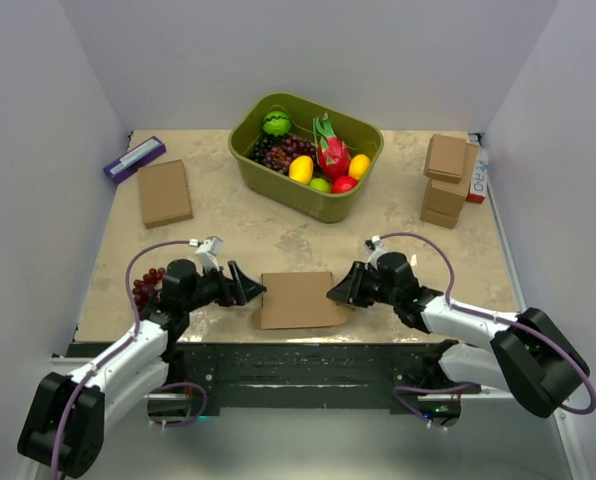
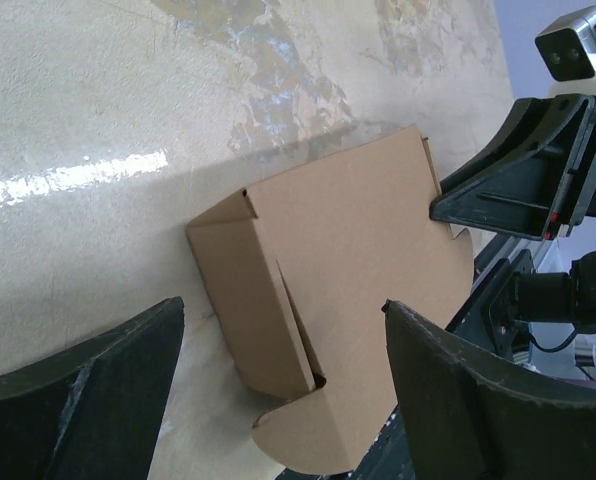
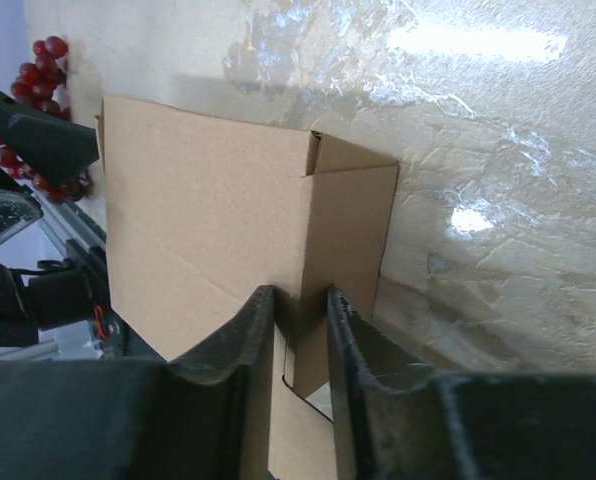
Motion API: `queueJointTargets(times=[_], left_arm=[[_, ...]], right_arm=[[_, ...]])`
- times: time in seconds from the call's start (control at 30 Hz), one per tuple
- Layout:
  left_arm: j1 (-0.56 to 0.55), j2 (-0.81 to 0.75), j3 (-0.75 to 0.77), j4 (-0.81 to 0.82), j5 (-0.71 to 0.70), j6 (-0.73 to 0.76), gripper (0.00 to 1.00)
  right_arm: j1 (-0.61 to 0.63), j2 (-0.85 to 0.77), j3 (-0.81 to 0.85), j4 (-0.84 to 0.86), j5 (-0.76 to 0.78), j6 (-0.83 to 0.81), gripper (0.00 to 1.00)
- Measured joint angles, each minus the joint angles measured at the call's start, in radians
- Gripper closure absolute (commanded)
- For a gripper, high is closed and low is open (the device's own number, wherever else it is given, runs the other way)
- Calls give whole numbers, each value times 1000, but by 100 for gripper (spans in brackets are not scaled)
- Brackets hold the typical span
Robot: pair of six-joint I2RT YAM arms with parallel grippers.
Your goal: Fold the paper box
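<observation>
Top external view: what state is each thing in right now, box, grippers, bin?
paper box, partly folded, lying flat.
left gripper, open, at the box's left end.
right gripper, shut on the box's right side flap.
green bin, upright, filled with fruit.
stacked small boxes, closed, piled.

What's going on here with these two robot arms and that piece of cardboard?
Two arms are working on folding the paper box, which lies partly folded between them at the near edge of the table. The right gripper has its fingers closed on the box's right side wall. The left gripper sits open at the box's left end, not gripping it.
</observation>
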Motion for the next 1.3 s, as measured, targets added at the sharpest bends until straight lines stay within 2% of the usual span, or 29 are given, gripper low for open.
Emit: queueJointTargets(times=[0.17, 0.47, 0.73, 1.03, 1.2, 1.3], left_arm=[[0, -3, -14, 15, -2, -29, 13], [-1, 8, -97, 95, 8, -114, 13], [-76, 119, -106, 278, 13, -204, 13], [-130, 253, -106, 410, -50, -244, 15], [-154, 260, -106, 399, -98, -245, 13], [-159, 245, -106, 357, -132, -251, 12]], right_arm=[[-22, -15, -15, 13, -13, 16, 85], [-47, 0, -21, 35, -49, 29, 87], [-54, 45, -21, 93, -60, 35, 88], [-63, 32, -21, 84, -60, 36, 88], [-63, 14, -21, 64, -47, 34, 88], [-65, 5, -21, 52, -40, 32, 93]])
